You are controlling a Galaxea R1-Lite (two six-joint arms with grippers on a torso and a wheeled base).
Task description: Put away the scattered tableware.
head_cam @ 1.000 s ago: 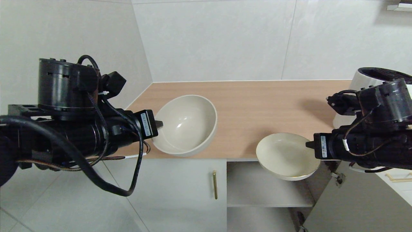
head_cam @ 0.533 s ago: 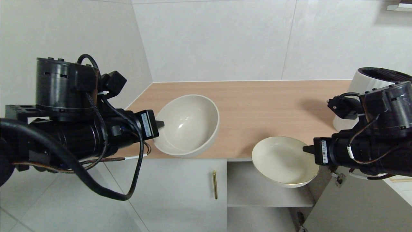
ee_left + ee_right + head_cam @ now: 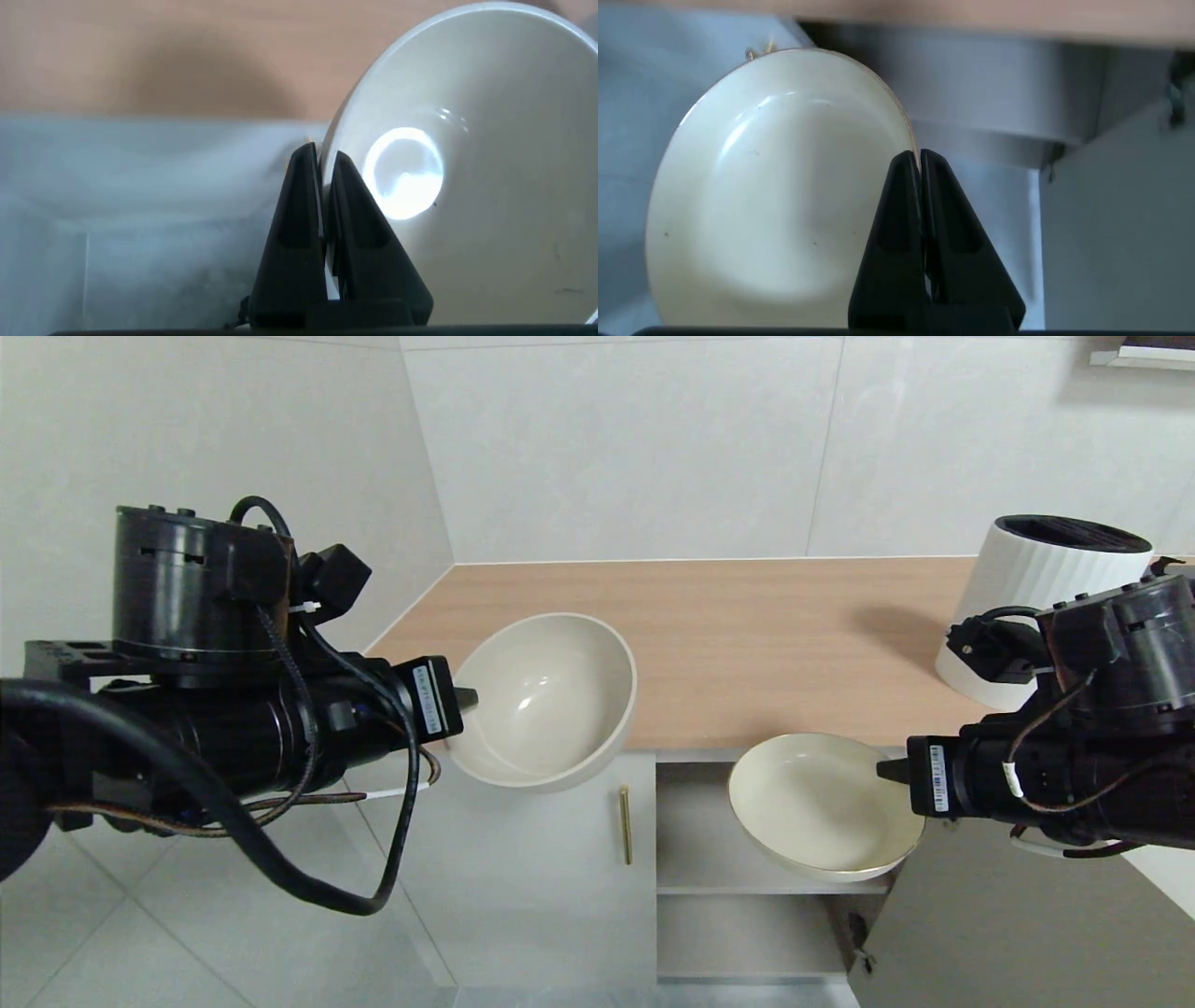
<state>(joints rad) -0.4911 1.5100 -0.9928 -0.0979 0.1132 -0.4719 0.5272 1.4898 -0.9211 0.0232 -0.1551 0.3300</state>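
Observation:
My left gripper is shut on the rim of a deep cream bowl, held in the air over the front edge of the wooden counter. Over on the other side, my right gripper is shut on the rim of a shallow cream plate. The plate hangs tilted in front of the open cabinet, just below the counter's edge and above the cabinet's shelf.
A white ribbed container with a dark top stands on the counter at the right. The left cabinet door is closed and carries a brass handle. The right door is swung open beneath my right arm.
The right gripper has carried the plate farther out in front of the open cabinet. The head camera has shifted, bringing more of the cabinet into view.

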